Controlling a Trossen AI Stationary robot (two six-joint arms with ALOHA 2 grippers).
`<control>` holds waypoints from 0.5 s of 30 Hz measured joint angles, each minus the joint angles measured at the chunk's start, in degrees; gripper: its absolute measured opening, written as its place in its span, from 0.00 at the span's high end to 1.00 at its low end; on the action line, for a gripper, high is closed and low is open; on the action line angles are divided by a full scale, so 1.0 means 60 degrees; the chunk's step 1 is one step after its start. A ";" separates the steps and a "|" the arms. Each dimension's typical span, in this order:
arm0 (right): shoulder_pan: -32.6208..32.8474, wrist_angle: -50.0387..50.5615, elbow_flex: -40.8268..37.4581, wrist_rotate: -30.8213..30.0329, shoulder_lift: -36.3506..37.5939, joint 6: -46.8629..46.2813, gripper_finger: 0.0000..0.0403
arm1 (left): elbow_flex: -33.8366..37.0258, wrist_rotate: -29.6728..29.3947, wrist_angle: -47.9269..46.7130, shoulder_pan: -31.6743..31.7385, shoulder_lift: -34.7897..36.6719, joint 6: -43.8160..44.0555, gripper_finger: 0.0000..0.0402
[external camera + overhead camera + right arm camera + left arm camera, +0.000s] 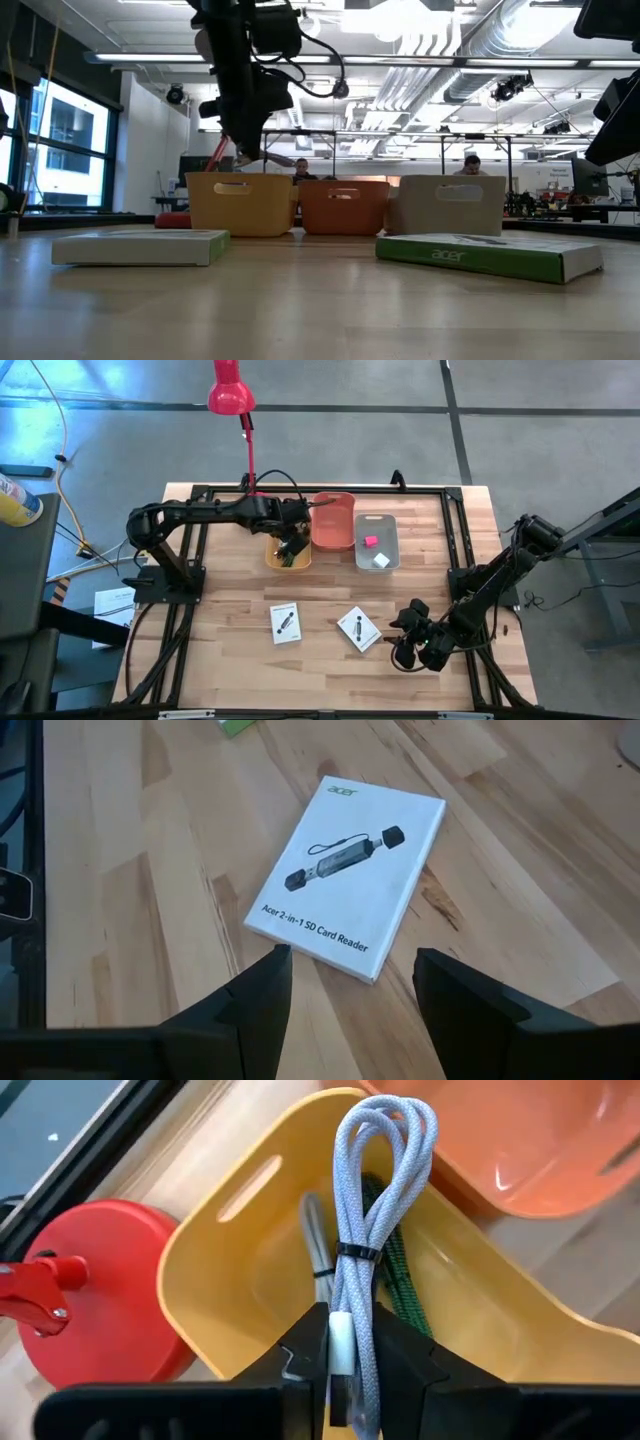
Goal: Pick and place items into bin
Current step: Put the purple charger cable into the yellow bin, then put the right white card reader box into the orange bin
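The left gripper [345,1380] hangs over the glossy yellow bin [250,1250], jaws narrowly parted around a braided grey cable [375,1200], looped and tied, dangling into it. The right gripper [345,985], jaws wide and empty, hovers over a flat white box [350,880] on the wooden bench [150,870].

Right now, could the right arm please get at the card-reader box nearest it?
Probably yes: the right claw stands open just short of the box, which lies flat on bare table with nothing between.

three bins [333,520], two boxes [285,623], two cubes [370,541]
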State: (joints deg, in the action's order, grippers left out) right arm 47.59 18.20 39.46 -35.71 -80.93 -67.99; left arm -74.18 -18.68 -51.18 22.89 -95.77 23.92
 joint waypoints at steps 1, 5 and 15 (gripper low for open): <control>0.0000 0.0000 0.0000 0.0009 -0.0001 0.0000 0.51 | -0.0002 -0.0026 -0.0025 0.0007 0.0000 0.0000 0.86; 0.0000 0.0000 0.0000 0.0196 -0.0004 -0.0013 0.51 | 0.0002 -0.0146 -0.0351 0.0002 -0.0003 -0.0014 0.81; 0.0000 -0.0011 0.0000 0.0267 0.0000 -0.0095 0.51 | 0.0002 0.0312 -0.0448 -0.0002 -0.0004 -0.0897 0.66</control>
State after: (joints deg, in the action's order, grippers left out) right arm 47.59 18.13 39.46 -34.11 -80.93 -68.55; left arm -74.17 -16.81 -53.87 22.87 -95.79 18.54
